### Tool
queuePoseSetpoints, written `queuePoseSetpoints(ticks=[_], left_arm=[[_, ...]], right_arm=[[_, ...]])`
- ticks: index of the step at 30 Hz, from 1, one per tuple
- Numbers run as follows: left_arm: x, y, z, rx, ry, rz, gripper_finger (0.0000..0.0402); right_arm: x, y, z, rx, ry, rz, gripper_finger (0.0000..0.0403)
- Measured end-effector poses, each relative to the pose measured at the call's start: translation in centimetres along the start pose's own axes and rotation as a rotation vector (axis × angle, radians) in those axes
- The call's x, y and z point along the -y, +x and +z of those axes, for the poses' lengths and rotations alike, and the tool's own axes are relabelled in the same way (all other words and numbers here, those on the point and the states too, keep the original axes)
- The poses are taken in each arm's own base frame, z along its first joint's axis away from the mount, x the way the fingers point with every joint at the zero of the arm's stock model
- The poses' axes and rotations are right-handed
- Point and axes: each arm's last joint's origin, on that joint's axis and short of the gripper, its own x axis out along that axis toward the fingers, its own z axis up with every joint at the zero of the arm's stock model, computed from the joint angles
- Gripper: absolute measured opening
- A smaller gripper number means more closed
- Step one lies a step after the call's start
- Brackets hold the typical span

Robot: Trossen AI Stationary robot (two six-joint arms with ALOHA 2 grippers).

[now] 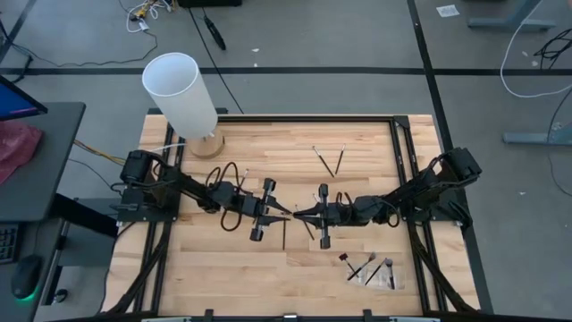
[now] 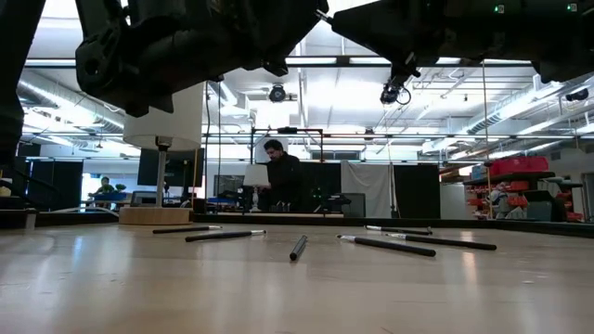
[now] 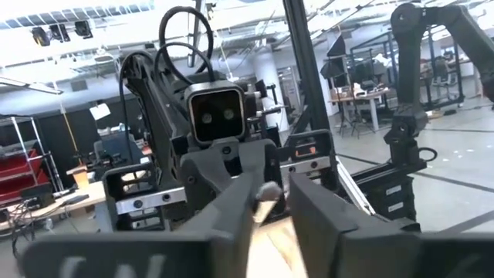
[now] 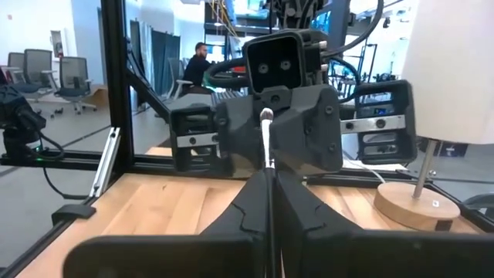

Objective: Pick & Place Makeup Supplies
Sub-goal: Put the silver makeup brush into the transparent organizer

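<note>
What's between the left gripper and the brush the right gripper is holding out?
Nothing visible. Mid-table, the right gripper is shut on the makeup brush. The brush's pale tip sits between the open fingers of the left gripper, which faces it.

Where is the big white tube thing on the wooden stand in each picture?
High view: the white cylinder stands at the table's far left corner, on its round wooden base.
Low view: left side, mostly hidden behind the dark arm; its lower part and base show.
Left wrist view: not in it.
Right wrist view: at the right edge, behind the left gripper.
Shared landmark: the wooden base.
</note>
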Motion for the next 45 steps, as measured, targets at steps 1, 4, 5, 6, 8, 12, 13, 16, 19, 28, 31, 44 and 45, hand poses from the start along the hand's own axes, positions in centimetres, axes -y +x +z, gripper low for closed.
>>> queuePoseSetpoints(ticks=[1, 4, 5, 6, 8, 12, 13, 16, 19, 28, 31, 44, 45], left_arm=[[0.0, 0.0, 0.0, -0.001, 0.000, 0.000, 0.0061], [0.0, 0.0, -0.1, -0.010, 0.003, -0.018, 0.0017], [0.1, 0.0, -0.2, -0.016, 0.002, -0.021, 0.0015], [0.1, 0.0, -0.3, -0.026, 0.000, -0.023, 0.0016], [0.1, 0.0, -0.5, -0.057, -0.016, -0.017, 0.0016], [-0.2, -0.1, -0.8, -0.142, -0.069, 0.000, 0.0015], [-0.4, -0.2, -0.8, -0.167, -0.078, 0.007, 0.0015], [-0.8, -0.5, -0.3, -0.260, -0.134, 0.022, 0.0015], [-1.4, -0.8, 0.8, -0.310, -0.156, 0.062, 0.0018], [-2.4, -1.6, 1.2, -0.431, -0.149, 0.176, 0.0018], [-2.4, -1.7, 1.1, -0.440, -0.147, 0.188, 0.0021], [-2.3, -1.7, 0.9, -0.455, -0.149, 0.185, 0.0021], [-2.3, -1.7, 0.9, -0.455, -0.150, 0.185, 0.0021]], right_arm=[[0.0, 0.0, 0.0, -0.001, 0.000, 0.001, 0.0009], [0.0, 0.0, -0.1, -0.010, 0.002, 0.000, 0.0010], [0.0, 0.0, -0.2, -0.016, 0.002, -0.001, 0.0012], [0.0, 0.0, -0.3, -0.026, 0.004, 0.000, 0.0015], [-0.1, 0.0, -0.6, -0.056, -0.004, -0.003, 0.0025], [0.1, -0.2, -1.0, -0.128, -0.032, -0.093, 0.0057], [0.2, -0.3, -0.9, -0.144, -0.039, -0.120, 0.0068], [0.7, -0.8, -0.1, -0.182, -0.011, -0.187, 0.0102], [0.9, -1.4, 0.4, -0.269, 0.032, -0.186, 0.0141], [0.1, 0.6, 2.1, -0.539, 0.068, -0.219, 0.0218], [-0.2, 2.0, 2.2, -0.565, 0.022, -0.278, 0.0213], [-0.8, 5.5, 0.5, -0.568, -0.123, -0.311, 0.0127], [-0.8, 5.5, 0.5, -0.564, -0.123, -0.315, 0.0118]])
